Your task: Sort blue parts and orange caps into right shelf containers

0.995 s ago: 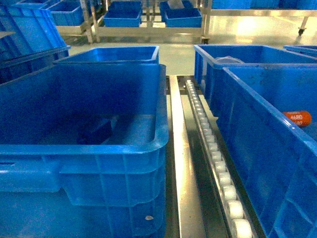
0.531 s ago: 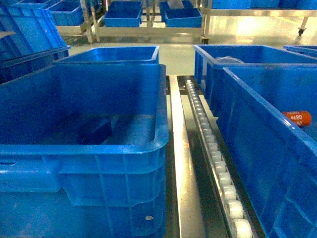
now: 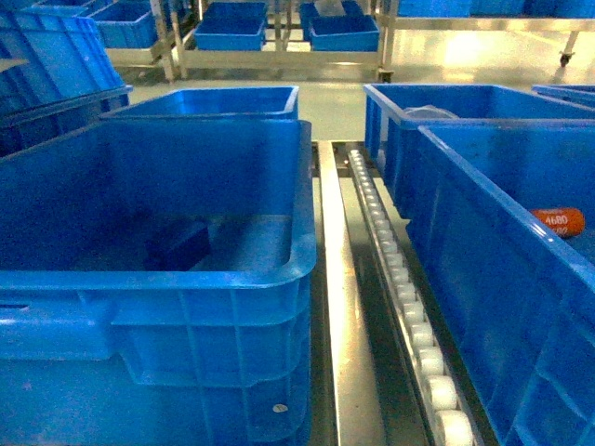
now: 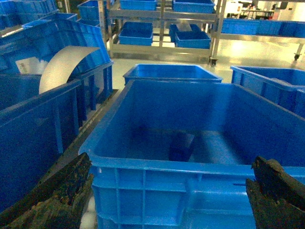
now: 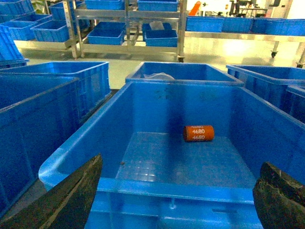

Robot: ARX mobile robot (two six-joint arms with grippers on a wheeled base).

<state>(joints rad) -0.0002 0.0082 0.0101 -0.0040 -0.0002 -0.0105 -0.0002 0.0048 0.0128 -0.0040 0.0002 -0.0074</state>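
A dark blue part (image 3: 181, 244) (image 4: 182, 145) lies on the floor of the large left crate (image 3: 279, 274). My left gripper (image 4: 164, 193) hangs open in front of that crate's near rim (image 4: 171, 164), with nothing between its fingers (image 4: 57, 195). One orange cap (image 3: 558, 221) (image 5: 198, 133) with white lettering lies on its side in the right crate (image 3: 465, 214). Before this crate's near rim (image 5: 157, 186) my right gripper (image 5: 174, 198) stands wide open and empty. Neither gripper shows in the head view.
A roller track (image 3: 404, 288) and a metal rail (image 3: 333, 279) run between the two crates. More blue crates (image 3: 218, 100) (image 3: 446, 102) stand behind, and one holds something white (image 5: 155, 75). Shelf racks with crates (image 3: 279, 37) line the back. A curved white sheet (image 4: 62, 64) rises at the left.
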